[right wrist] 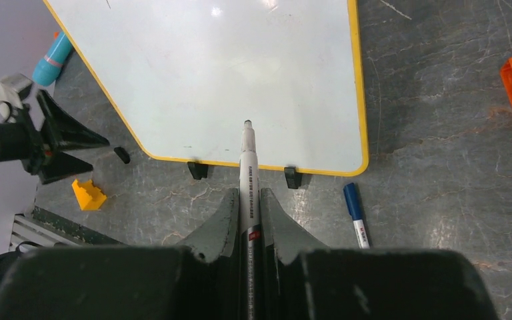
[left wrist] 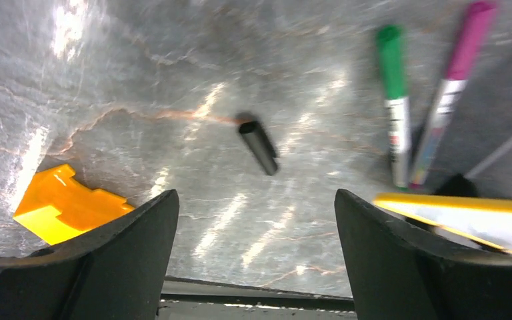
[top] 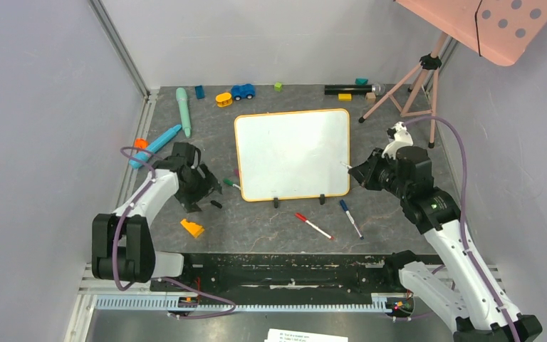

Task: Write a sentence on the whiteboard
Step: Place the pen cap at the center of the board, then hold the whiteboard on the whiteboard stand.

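Whiteboard [top: 292, 153] first: you see it lying flat at the middle of the table [top: 399, 221], orange frame all round, its two black feet at the near edge. From the right wrist its face [right wrist: 227, 73] reads plain white.

Your right gripper [top: 360, 173] sits just off the board's right edge. Its fingers [right wrist: 227, 213] are closed tight on a marker [right wrist: 248, 167], which runs straight out between them with the tip bare and aimed over the board. You cannot tell whether the tip touches.

Your left gripper [top: 203, 187] hangs low over the table beside the board's near left corner. Its fingers [left wrist: 127, 240] stand wide apart with nothing between them.

A green marker [left wrist: 393, 93] and a pink marker [left wrist: 450, 87] lie side by side just off that corner. A red marker [top: 313, 226] and a blue marker [top: 350, 218] lie on the table nearer you than the feet.

An orange block [left wrist: 60, 207] rests by the left finger. A black cap [left wrist: 259, 145] lies alone on the table ahead of the open fingers.
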### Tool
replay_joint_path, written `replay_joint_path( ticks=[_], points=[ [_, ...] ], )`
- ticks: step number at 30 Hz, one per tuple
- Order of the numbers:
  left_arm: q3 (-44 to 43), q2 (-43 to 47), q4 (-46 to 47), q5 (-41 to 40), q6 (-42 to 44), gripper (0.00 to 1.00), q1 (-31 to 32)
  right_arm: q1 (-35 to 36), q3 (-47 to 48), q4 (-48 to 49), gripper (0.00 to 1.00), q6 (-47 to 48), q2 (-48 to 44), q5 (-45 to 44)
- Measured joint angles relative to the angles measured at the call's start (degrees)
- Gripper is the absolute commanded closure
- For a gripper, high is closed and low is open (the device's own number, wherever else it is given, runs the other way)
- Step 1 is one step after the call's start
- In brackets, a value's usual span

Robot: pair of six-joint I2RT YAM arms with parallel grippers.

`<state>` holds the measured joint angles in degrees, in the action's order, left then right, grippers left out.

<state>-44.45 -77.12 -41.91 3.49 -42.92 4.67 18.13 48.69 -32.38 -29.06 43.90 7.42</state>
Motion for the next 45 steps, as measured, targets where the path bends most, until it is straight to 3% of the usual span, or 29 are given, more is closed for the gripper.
replay_joint_path(
  ticks=[6,11,18,23,28,33,39,45],
  points=[
    [-8.6,5.2,-0.8,5.0,3.5,0.00,-0.1,0.0,5.0,-1.2,1.00,2.5,4.5,0.5],
    [-9.1,11.1,3.6,11.7,3.8,0.00,-0.1,0.0,7.3,-1.1,1.00,3.5,8.3,4.5],
    [-8.7,14.4,8.9,13.0,3.8,0.00,-0.1,0.0,8.9,-1.2,1.00,4.2,12.1,10.6],
    [-4.2,15.8,20.8,16.5,3.8,0.00,-0.1,1.0,12.1,-2.2,1.00,6.0,14.5,11.0],
    [-2.1,17.6,31.1,13.9,3.3,0.00,-0.2,3.9,15.5,-4.3,1.00,8.0,17.5,9.0],
    [-2.7,15.6,38.4,12.4,3.3,0.00,-1.9,7.6,17.0,-6.3,1.00,9.2,19.9,5.6],
    [-9.6,4.2,40.6,21.2,2.6,0.00,-4.3,10.2,20.0,-6.8,1.00,10.1,22.8,3.0],
    [-12.4,1.5,42.6,26.9,0.3,0.00,-4.4,10.1,20.0,-6.7,1.00,12.0,21.9,2.6]
  ],
)
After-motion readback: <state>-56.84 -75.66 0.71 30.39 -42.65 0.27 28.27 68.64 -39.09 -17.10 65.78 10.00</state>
